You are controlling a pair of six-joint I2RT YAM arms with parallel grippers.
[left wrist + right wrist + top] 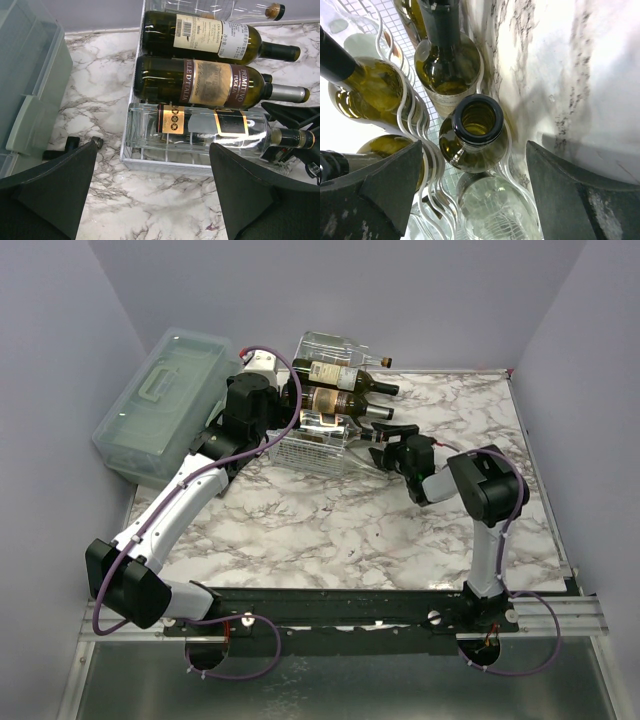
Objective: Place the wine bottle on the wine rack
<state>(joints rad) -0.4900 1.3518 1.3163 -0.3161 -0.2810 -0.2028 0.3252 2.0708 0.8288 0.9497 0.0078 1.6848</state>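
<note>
Right pincer (474,150): fingers (385,185) spread wide, gripping nothing. The bottle (476,131) points its uncorked mouth straight at it, between the two fingers, with a gap on each side; no contact seen. The bottle lies on its side on the rack (318,453), lowest tier, neck end toward the right pincer, base away from it. Dark green glass, black neck.

Four more lie side by side on the tier above it, all necks toward the right pincer: clear bottle with a black-and-gold label first, brown-label bottle (210,82) next, white-label bottle (210,37) after that, corked bottle (225,9) of clear glass last.

Left pincer (152,150): fingers also apart, nothing between them, hanging over the table (150,205). The rack stands just ahead of it, bottles broadside on, bases toward its left side. Box (30,75) off to its left, beside the rack with a strip of table between them.
</note>
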